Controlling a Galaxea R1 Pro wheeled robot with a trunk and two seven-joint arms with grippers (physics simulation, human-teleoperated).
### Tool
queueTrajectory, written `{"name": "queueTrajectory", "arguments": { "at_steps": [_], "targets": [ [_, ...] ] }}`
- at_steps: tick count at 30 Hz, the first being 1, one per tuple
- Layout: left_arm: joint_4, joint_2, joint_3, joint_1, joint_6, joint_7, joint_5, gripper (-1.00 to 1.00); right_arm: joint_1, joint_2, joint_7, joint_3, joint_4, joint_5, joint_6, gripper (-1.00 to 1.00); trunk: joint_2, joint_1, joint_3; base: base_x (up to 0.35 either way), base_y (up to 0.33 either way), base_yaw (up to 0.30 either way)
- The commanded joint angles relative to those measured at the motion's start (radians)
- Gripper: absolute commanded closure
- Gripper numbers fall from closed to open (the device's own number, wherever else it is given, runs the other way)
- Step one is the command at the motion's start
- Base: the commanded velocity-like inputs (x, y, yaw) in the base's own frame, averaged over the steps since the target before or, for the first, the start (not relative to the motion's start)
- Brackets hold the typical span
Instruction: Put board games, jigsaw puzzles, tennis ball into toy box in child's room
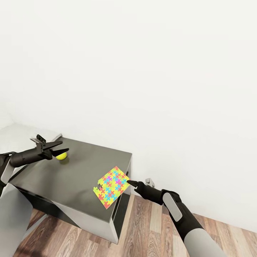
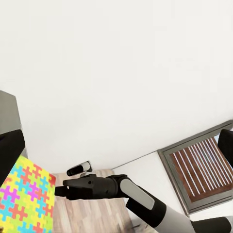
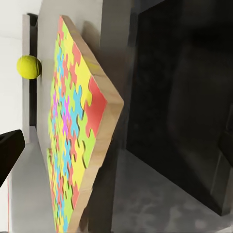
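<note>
Dark grey and smooth, the low wing of the table [image 1: 75,171] stands against a plain white wall [image 1: 142,64], with brown wood-plank floor [image 1: 142,228] below it. On the grey top sits a small yellow-green tennis ball [image 1: 61,155], near the far left corner. The robot's black left gripper [image 1: 61,147] reaches in from the left, and its two fingers are spread apart, both up in the air (they look near the ball, but they are well away from it). A flat square jigsaw puzzle [image 1: 111,186] of yellow, pink, blue and green pieces lies near the front right corner of the grey top, and one corner pokes out past the edge. The black right gripper [image 1: 130,183] comes in low from the right, and its tip is right at that corner of the puzzle. Its fingers are wide apart. In the right wrist view the puzzle [image 3: 77,131] looks thick, with a pale wooden edge, and the ball [image 3: 29,67] sits well beyond it.
</note>
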Motion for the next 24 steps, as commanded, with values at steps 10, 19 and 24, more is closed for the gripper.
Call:
{"name": "queueTrajectory", "arguments": {
  "at_steps": [10,19,24],
  "targets": [
    [0.000,0.002,0.002,0.000,0.011,-0.004,0.000,-1.00,-0.001,-0.003,0.002,0.000,-0.001,-0.003,0.003,-1.00,-0.022,0.012,-0.010,0.000,0.000,0.000],
    [0.000,0.003,0.005,0.000,0.011,-0.004,0.001,-1.00,-0.001,0.001,0.002,0.000,-0.002,-0.004,0.003,-1.00,-0.022,0.012,-0.010,0.010,0.039,0.000],
    [0.000,0.003,0.005,0.000,0.011,-0.004,0.000,-1.00,-0.001,0.001,0.002,0.000,-0.002,-0.004,0.004,-1.00,-0.022,0.012,-0.010,0.021,0.074,0.000]
  ]
}}
